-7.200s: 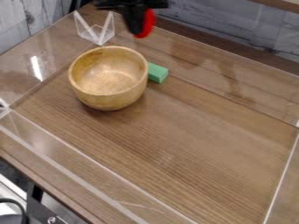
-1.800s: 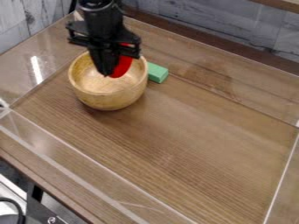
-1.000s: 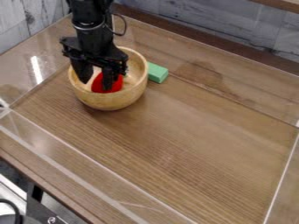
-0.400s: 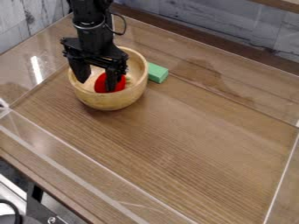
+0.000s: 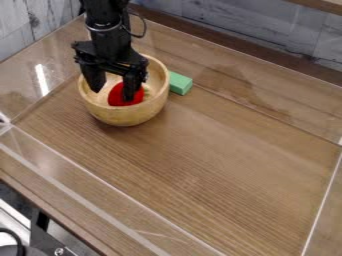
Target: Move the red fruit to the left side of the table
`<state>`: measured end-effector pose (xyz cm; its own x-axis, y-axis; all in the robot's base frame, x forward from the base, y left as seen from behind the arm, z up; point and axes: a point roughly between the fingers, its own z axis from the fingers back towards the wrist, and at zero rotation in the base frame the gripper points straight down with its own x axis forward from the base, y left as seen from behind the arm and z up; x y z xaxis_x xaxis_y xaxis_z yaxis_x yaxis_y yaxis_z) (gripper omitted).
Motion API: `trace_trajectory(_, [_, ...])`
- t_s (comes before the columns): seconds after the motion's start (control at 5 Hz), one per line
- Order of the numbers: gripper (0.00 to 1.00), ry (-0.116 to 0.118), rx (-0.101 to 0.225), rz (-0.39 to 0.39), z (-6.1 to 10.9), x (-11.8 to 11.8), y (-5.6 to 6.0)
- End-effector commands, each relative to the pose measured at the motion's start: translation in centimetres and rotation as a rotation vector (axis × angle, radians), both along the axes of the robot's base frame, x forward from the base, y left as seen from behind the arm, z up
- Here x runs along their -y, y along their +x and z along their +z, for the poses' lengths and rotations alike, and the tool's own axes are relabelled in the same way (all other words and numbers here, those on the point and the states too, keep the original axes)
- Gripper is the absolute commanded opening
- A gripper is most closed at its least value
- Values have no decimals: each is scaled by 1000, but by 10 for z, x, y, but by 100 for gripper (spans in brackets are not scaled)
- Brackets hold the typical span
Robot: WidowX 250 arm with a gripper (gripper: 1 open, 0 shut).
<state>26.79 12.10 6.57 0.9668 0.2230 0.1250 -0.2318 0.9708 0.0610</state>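
Brown wood-grain table [image 5: 227, 150], walled by low clear acrylic, carries a wooden bowl [image 5: 96, 108] at its far left, with a flat green block [image 5: 181, 84] just beside the bowl on its right. Inside the bowl lies the red fruit [image 5: 124, 96] — a small glossy strawberry-like toy — and the black gripper [image 5: 114, 90] reaches straight down into the bowl over it. Its jaws stand spread, one finger either side of the fruit, not pinching it as far as the view shows.

Judging by this, the fruit already sits on the left side of the table and the step in hand is the release — the placing itself looks done. What the next move calls for is a clean vertical lift with the jaws kept wide, so neither finger nudges the fruit or catches the bowl's rim.
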Motion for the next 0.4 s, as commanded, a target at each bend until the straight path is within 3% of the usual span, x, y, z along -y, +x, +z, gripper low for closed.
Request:
trace_trajectory(0.0, [100, 13, 33, 19, 8, -8, 7])
trace_trajectory(0.2, [100, 6, 34, 23, 8, -9, 10])
